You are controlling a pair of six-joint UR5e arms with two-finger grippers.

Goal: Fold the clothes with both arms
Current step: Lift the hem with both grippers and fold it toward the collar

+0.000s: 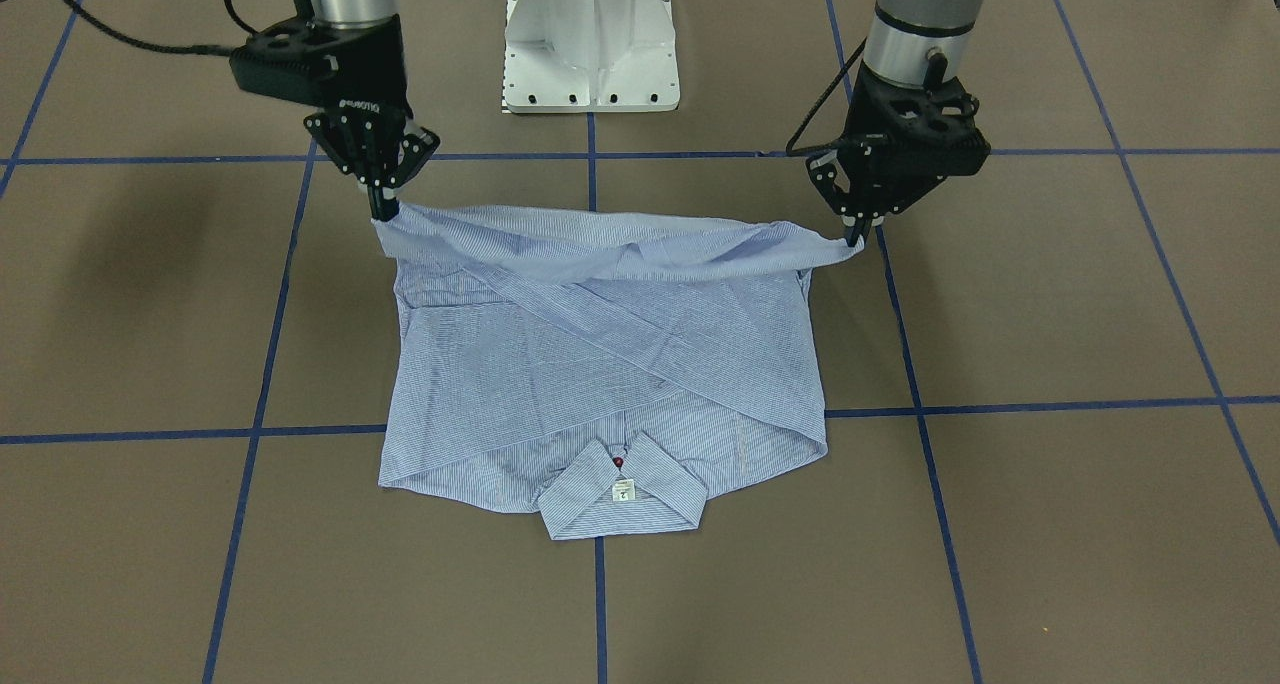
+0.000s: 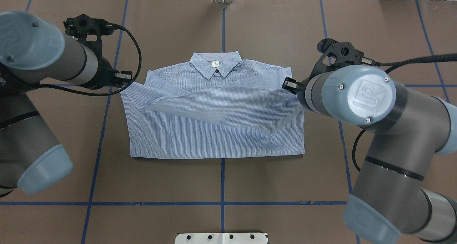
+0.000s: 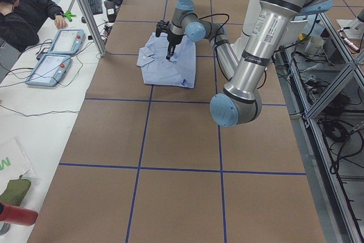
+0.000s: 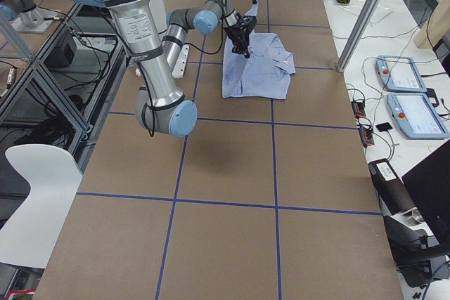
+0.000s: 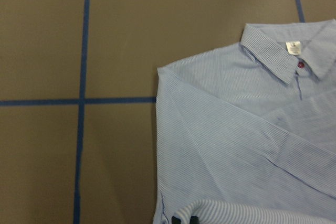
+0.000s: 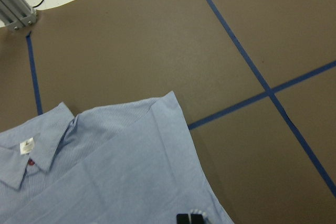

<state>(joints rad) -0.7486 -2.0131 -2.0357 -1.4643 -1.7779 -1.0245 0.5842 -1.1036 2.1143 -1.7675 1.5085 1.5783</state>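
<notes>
Nearest the robot, the left gripper [image 1: 856,236] and right gripper [image 1: 384,210] each pinch closed on a hem corner of the shirt [image 1: 600,384], holding that edge raised above the table [image 1: 1050,314]. Beyond, the sleeves [image 1: 640,349] lie crossed over the body, so the side folds look done. Farthest, the collar [image 1: 620,489] lies flat, and the hem-to-collar fold seems about halfway.

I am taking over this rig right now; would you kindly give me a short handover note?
The left tool is shut on one hem corner of the light-blue striped button-up shirt, held raised.
The right tool is shut on the other hem corner, likewise raised.
The shirt lies on the brown table, pointed collar away from the robot.
Done: sleeves look folded across the body.
Left: carry the hem to the collar, release.
</notes>
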